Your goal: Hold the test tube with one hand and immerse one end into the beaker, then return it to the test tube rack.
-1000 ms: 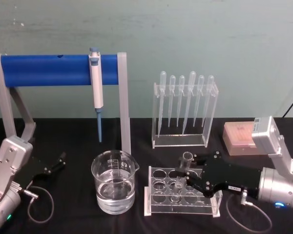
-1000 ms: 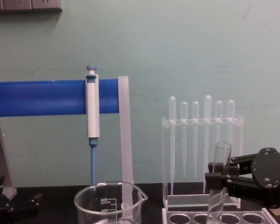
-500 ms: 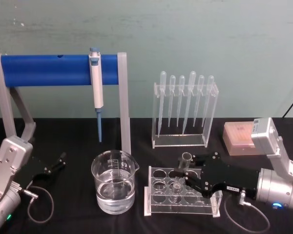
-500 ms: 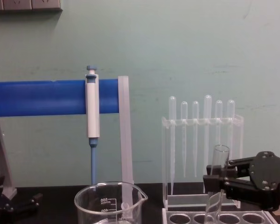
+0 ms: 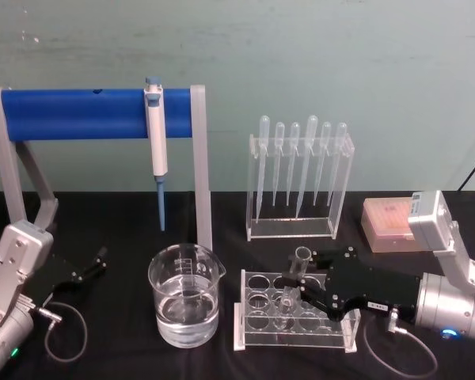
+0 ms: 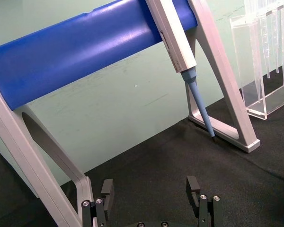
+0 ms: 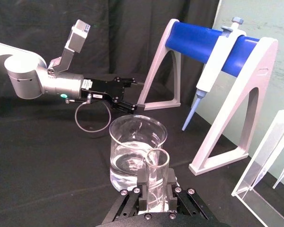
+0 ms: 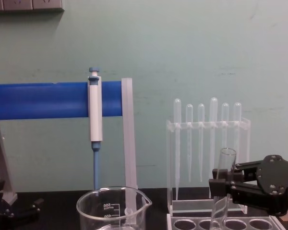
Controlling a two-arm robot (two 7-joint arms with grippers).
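Observation:
The test tube stands slightly tilted with its lower end in a hole of the clear tube rack. My right gripper is shut on its upper part, just under the open rim. From the side, the test tube rises out of the rack with the right gripper clamped on it. In the right wrist view the fingers press both sides of the test tube. The beaker, partly filled with clear liquid, stands left of the rack. My left gripper rests open at the far left.
A blue bar stand with a hanging pipettor stands behind the beaker. An acrylic holder of plastic pipettes is behind the rack. A pink box sits at the back right. Black cloth covers the table.
The right gripper and the test tube have sunk a little toward the rack, then held still. The left arm has not moved.

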